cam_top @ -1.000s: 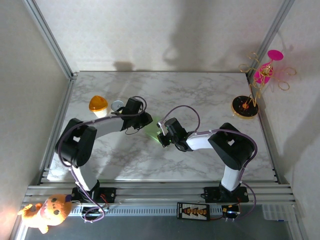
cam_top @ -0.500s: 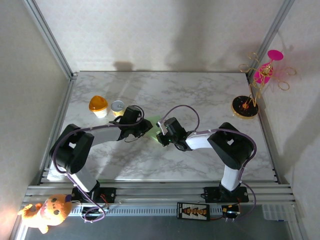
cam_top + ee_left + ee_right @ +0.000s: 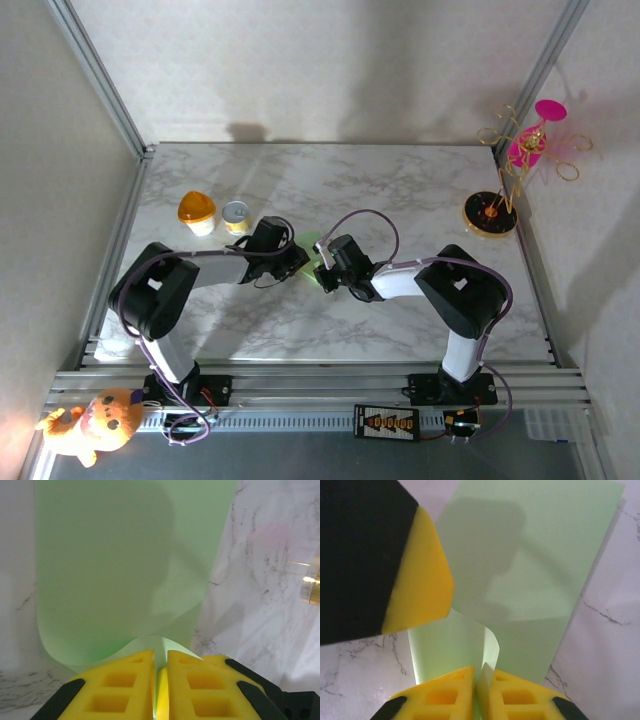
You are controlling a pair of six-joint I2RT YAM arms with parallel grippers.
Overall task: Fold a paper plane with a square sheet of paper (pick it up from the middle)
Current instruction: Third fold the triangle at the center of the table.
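Note:
The square sheet of paper (image 3: pixel 312 245) is pale green and lies on the marble table between the two grippers. In the left wrist view the paper (image 3: pixel 125 570) curls up at its near edge. My left gripper (image 3: pixel 160 655) is shut on that raised fold. In the right wrist view the paper (image 3: pixel 535 555) also bends up at its near edge, and my right gripper (image 3: pixel 480 672) is shut on that lip. From above, the left gripper (image 3: pixel 298 258) and right gripper (image 3: pixel 322 268) nearly touch over the sheet and cover most of it. The paper plane is out of view.
An orange-lidded cup (image 3: pixel 197 211) and a small tin (image 3: pixel 236 213) stand just behind the left arm. A pink-and-gold ornament stand (image 3: pixel 497 205) sits at the right edge of the table. A plush toy (image 3: pixel 95 425) lies below the near rail.
My left gripper has moved right and nearer, onto the paper, and has closed on its edge. The right gripper has stayed in place, pinching the paper.

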